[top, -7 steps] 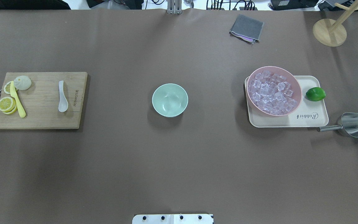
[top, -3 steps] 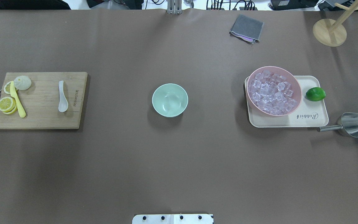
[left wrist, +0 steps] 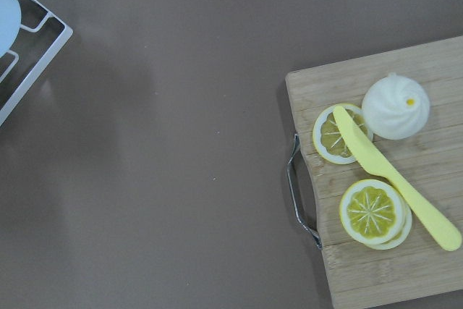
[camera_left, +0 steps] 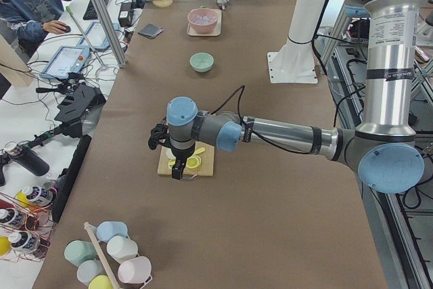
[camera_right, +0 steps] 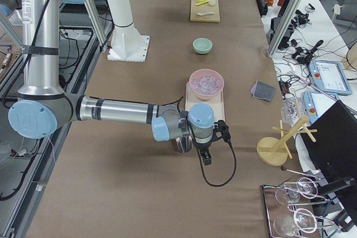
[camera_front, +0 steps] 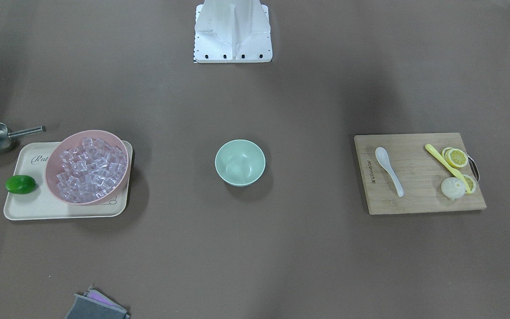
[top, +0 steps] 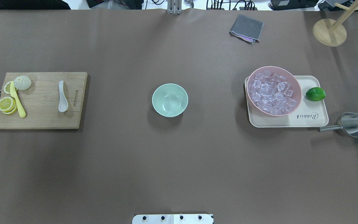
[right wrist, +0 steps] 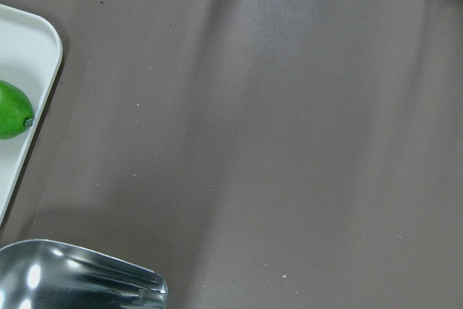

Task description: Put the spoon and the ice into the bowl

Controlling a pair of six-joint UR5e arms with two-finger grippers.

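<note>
Left gripper [camera_left: 177,169]: I can't tell its jaws.
Right gripper [camera_right: 205,157]: can't tell either.
Spoon [top: 62,97]: near left jaws.
Ice [top: 272,93]: near right jaws.
Bowl [top: 170,100]: between both.

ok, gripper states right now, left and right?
Left gripper: cannot tell, it shows only in a side view.
Right gripper: cannot tell, same reason.

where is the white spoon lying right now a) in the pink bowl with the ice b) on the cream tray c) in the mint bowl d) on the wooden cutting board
D: the spoon lies flat on the cutting board, and the mint bowl is empty.
</note>
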